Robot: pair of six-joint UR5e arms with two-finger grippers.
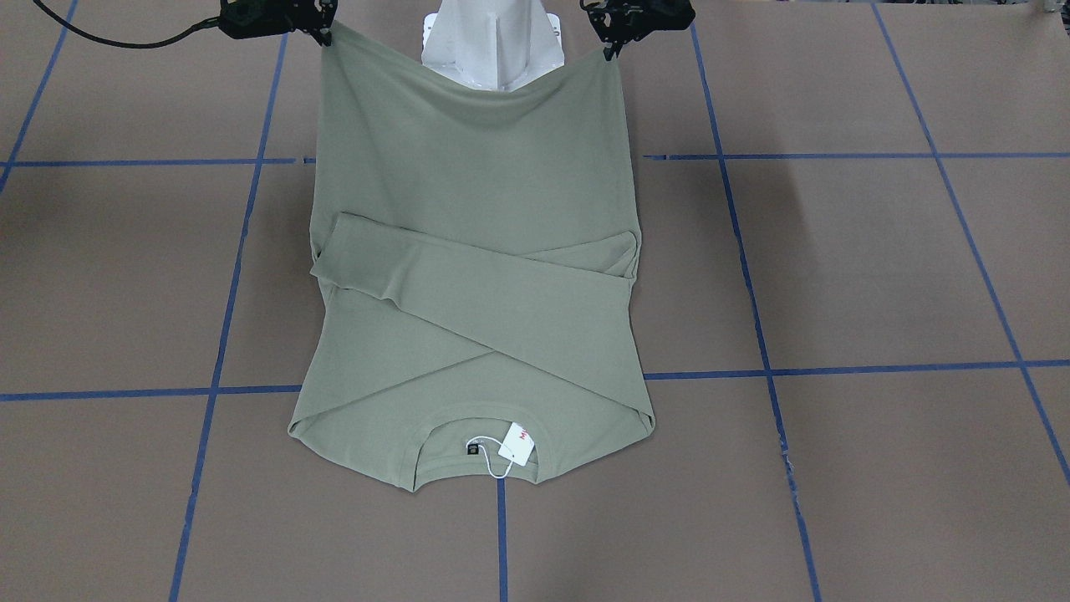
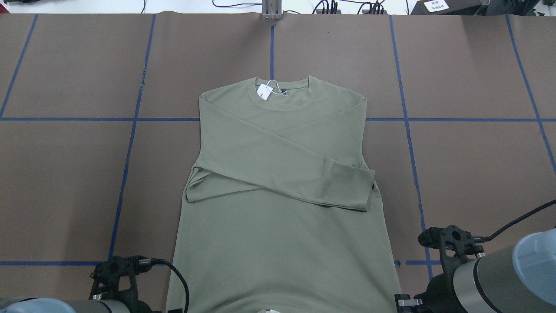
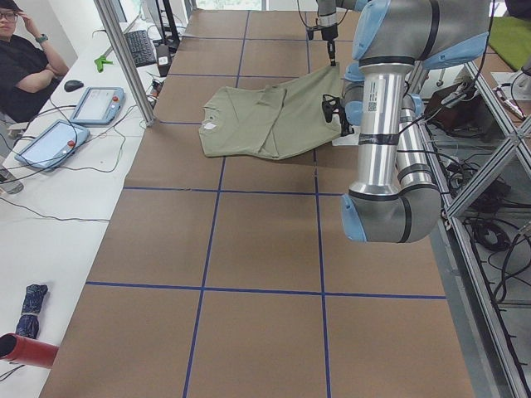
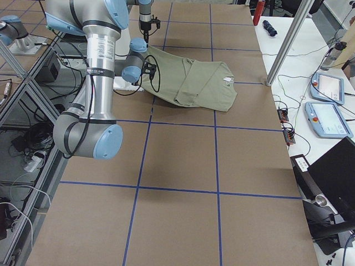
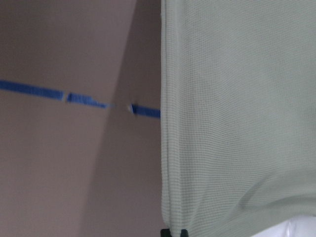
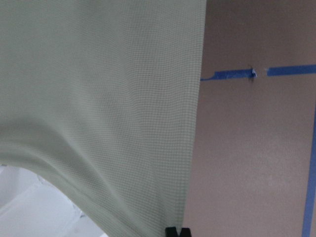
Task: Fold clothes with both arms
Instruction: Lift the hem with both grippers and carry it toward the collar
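- Shirt: flat on the table before the pedestal, sleeves crossed, collar farthest from it, hem raised.
- Left gripper and right gripper: jaws clamped on the hem corners, either side of the pedestal.
- Risk: a thin corner pinch may slip, or uneven travel may skew the fold and drag the sleeves.
- Front view shows the hem sagging; overhead crops it.

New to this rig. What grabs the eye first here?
The olive-green shirt lies centred on the table, sleeves crossed over its chest, collar end flat. The left hand and right hand each pinch a hem corner, holding that end raised. A white hang tag stands out at the collar.
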